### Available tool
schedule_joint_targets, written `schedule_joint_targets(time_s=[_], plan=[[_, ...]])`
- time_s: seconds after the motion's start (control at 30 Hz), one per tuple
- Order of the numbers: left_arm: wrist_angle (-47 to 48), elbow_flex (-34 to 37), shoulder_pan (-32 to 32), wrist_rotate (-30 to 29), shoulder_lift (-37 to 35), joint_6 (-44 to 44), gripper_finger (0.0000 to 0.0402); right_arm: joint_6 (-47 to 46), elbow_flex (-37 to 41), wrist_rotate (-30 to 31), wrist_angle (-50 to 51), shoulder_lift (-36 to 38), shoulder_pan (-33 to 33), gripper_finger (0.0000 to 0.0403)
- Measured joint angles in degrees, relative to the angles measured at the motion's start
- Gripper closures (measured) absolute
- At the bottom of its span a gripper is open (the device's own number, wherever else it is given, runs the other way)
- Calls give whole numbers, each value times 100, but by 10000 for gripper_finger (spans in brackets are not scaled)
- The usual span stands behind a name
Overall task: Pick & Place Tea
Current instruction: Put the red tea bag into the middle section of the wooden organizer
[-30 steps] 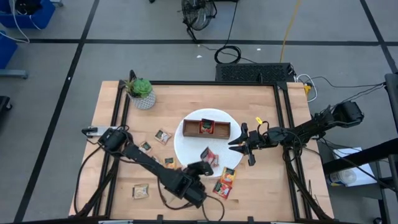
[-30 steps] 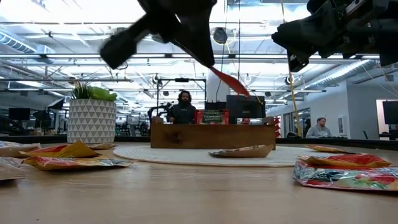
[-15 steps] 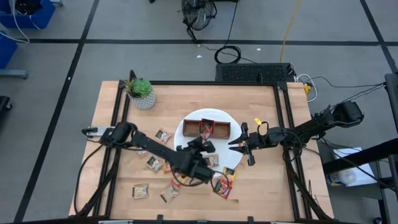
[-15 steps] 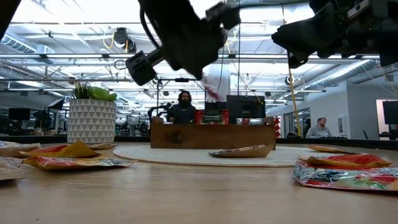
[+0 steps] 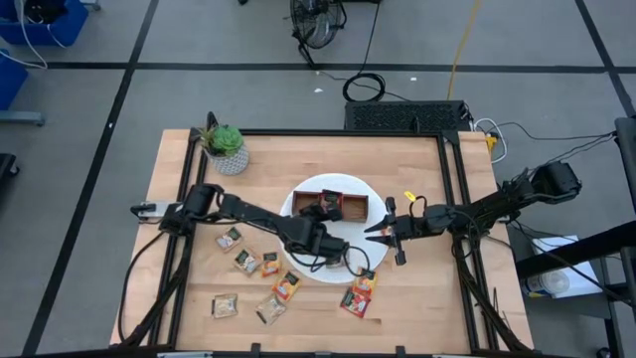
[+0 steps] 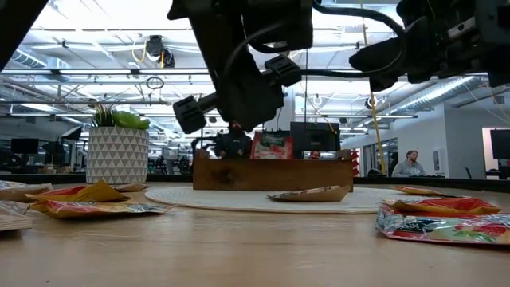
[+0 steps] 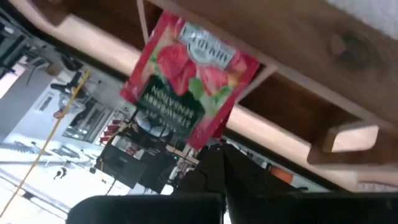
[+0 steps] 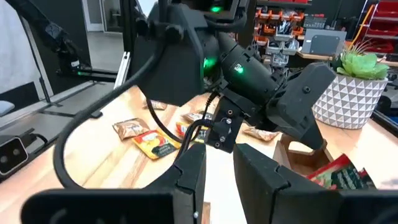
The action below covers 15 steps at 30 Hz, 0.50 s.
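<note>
Your left gripper (image 7: 214, 152), jaws clamped on the strawberry tea sachet (image 7: 189, 78), hangs just above the wooden tray (image 5: 331, 206). The right gripper (image 5: 372, 230) waits beside the plate (image 5: 288, 215), jaws slightly apart and empty.

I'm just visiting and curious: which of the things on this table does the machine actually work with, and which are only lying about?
Part of the job:
- red strawberry tea sachet, held by the left tool
- loose tea sachets
- wooden tray on the white plate

Just lying about:
- potted plant
- right tool, waiting
</note>
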<state>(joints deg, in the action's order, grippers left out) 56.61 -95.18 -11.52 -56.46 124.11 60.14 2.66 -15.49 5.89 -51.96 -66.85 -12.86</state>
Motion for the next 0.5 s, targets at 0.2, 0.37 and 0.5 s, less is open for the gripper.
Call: schedule_joint_targets(time_s=[0.2, 0.37, 0.5], plan=[[-237, 0, 107, 10, 2, 107, 401, 0, 0, 0, 30, 0, 0, 330], [-286, -52, 233, 871, -118, -1168, 400, 0, 0, 1, 25, 0, 0, 330], [-596, -79, 555, 3878, -886, -2908, 401, -68, -4, 0, 21, -1, 0, 330]])
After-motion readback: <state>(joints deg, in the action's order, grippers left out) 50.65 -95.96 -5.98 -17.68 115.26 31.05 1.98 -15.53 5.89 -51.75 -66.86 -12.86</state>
